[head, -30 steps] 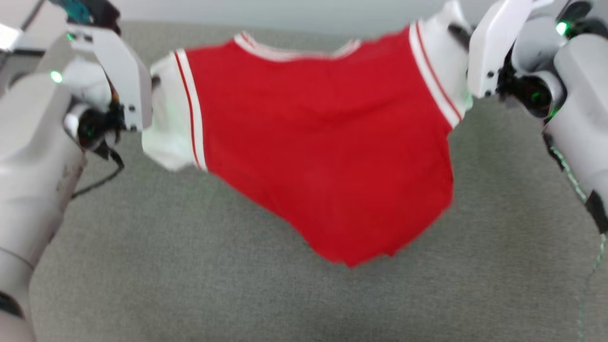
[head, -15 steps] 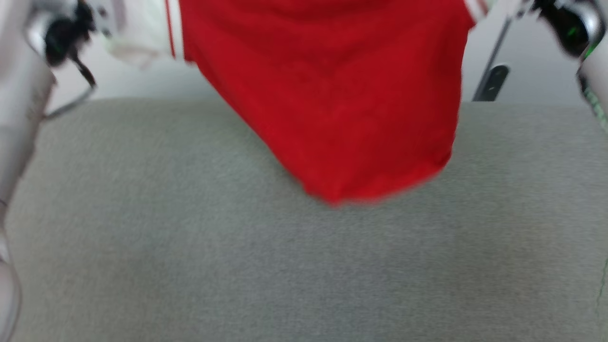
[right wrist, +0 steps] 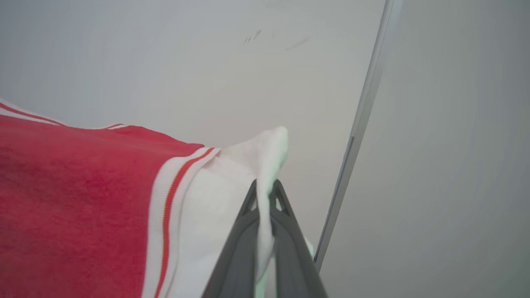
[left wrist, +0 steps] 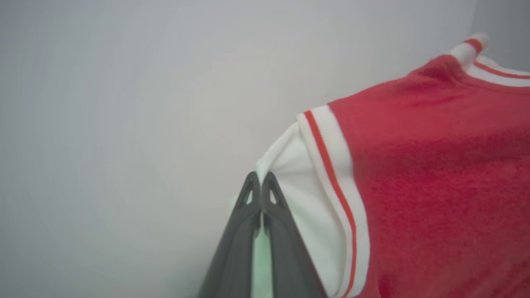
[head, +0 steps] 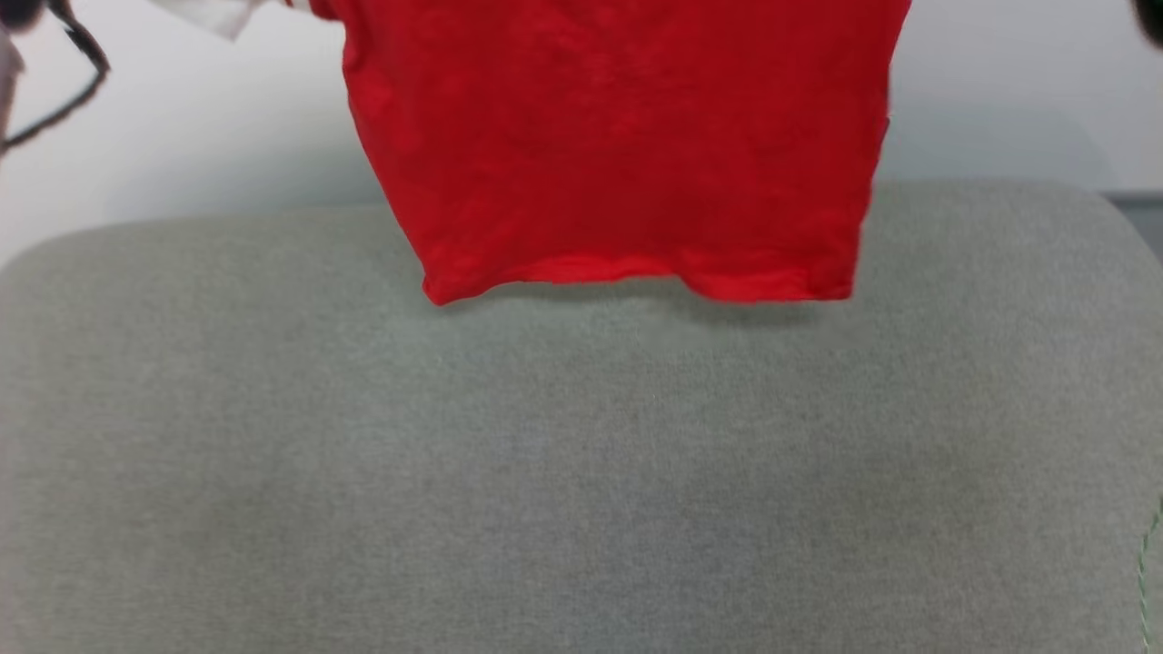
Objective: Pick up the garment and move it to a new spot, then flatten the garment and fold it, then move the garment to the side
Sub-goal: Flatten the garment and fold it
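The grey padded surface (head: pixel 581 472) stretches out in front, and over its far part the garment (head: pixel 618 154) hangs full length, hem just off the padding or brushing it, hard to say. Up top the left gripper (left wrist: pixel 260 179) is pinched tight on one white sleeve and the right gripper (right wrist: pixel 264 187) on the other, with a pale wall (head: pixel 182 136) behind. To lay it flat I'd lower both arms together with the sleeves pulled apart, so the hem lands first.

Head camera looks down; 2 wrist cameras (close in) share the garment (head: pixel 618 154) with it.
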### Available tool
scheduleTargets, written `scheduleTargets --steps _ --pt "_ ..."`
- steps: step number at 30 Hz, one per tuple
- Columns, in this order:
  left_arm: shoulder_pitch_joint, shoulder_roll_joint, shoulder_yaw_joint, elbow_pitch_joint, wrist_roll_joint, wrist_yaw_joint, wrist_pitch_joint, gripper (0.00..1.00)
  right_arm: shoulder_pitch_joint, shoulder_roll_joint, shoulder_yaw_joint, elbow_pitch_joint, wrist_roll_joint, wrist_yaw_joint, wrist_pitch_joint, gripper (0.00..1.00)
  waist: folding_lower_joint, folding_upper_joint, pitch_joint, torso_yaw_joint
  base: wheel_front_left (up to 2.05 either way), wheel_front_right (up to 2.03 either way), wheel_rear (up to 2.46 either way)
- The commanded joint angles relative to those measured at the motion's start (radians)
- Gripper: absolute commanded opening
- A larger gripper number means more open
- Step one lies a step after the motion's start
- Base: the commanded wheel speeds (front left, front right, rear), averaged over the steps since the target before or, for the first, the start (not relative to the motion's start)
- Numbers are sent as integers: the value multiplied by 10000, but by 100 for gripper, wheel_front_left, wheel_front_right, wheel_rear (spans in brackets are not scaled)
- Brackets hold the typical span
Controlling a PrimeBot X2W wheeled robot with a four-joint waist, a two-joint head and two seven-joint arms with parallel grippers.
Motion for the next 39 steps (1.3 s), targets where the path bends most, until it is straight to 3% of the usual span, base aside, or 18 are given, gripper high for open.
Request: scheduleTargets --steps 1,8,14,17,20,25,28,33,39 --pt "-159 53 7 77 99 24 -110 0 -109 -66 -68 103 37 -14 -152 0 0 0 733 -118 0 0 0" --pt "-1130 -210 -109 281 395 175 -523 0 -917 198 -448 705 -312 -14 -1227 0 0 0 2522 -355 0 0 0" --pt "-2644 -472 -317 150 999 309 -1458 0 -2324 -127 -1199 760 -1336 -14 -1714 0 0 0 4161 -425 0 0 0" --pt "-3572 -627 -271 112 1219 439 -2024 0 -2813 -554 -2361 -207 -2528 -12 -1716 0 0 0 4978 -400 0 0 0" --pt "-4504 -795 -231 65 1401 541 -2616 0 -2655 -745 -4205 -1650 -4260 -12 -1701 0 0 0 5703 -298 0 0 0" --pt "-5117 -1094 -138 276 1339 406 -3159 0 -1615 164 -7177 -3424 -7028 -12 -1702 0 0 0 6385 -144 0 0 0" --pt "-4972 -1212 -99 496 1251 289 -3354 0 -1044 917 -8178 -3936 -8016 -12 -1706 0 0 0 6466 -92 0 0 0" --pt "-4303 -1259 -157 919 1031 95 -3495 0 -448 1630 -8429 -3704 -8352 -12 -1707 0 0 0 6074 -38 0 0 0" --pt "-2710 -1265 -269 1232 702 -59 -3254 0 201 1836 -7267 -2473 -7317 -12 -1704 0 0 0 4924 160 0 0 0"
